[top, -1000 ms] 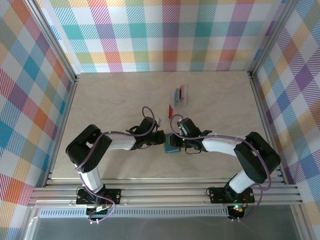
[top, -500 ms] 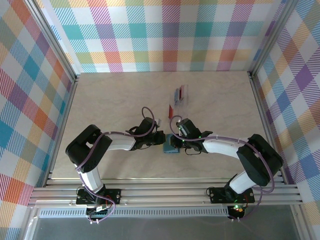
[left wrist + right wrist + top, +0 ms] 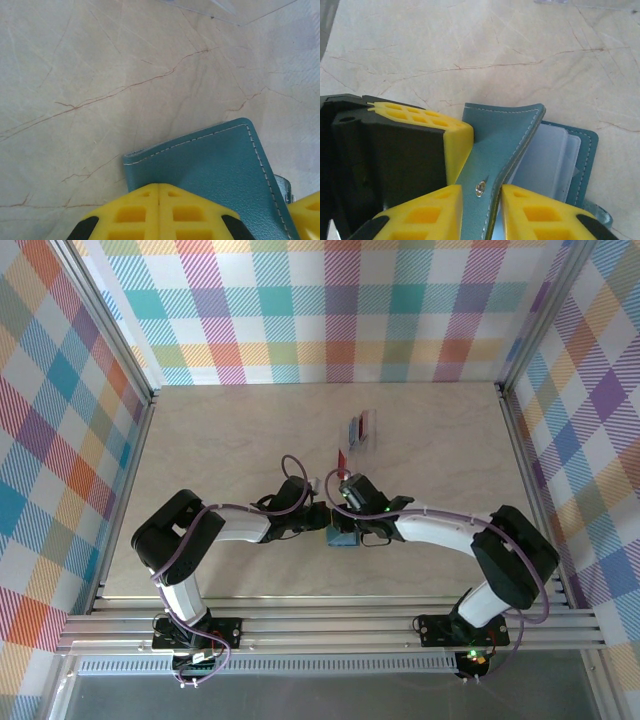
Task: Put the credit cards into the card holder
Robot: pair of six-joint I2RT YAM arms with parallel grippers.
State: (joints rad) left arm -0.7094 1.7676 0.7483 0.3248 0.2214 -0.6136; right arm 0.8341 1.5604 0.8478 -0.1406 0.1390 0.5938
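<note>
The teal card holder (image 3: 343, 537) lies on the table between both grippers. My left gripper (image 3: 159, 187) is shut, and its yellow tips press down on the holder's left side. My right gripper (image 3: 481, 192) is partly open around the holder's cover flap (image 3: 505, 135), which stands lifted with its snap showing. Clear sleeves (image 3: 545, 155) are exposed inside. A red credit card (image 3: 341, 462) lies loose on the table beyond the grippers. Further back are a blue card (image 3: 352, 428) and another red card (image 3: 365, 422).
The blue and red cards at the back rest in a clear plastic case (image 3: 360, 440). Metal rails (image 3: 330, 625) run along the near edge, and checked walls close the other three sides. Bare table spreads left and right of the arms.
My right gripper has shifted left and a little farther back over the card holder, and it has the cover flap between its fingers. The left gripper has stayed pressed on the holder.
</note>
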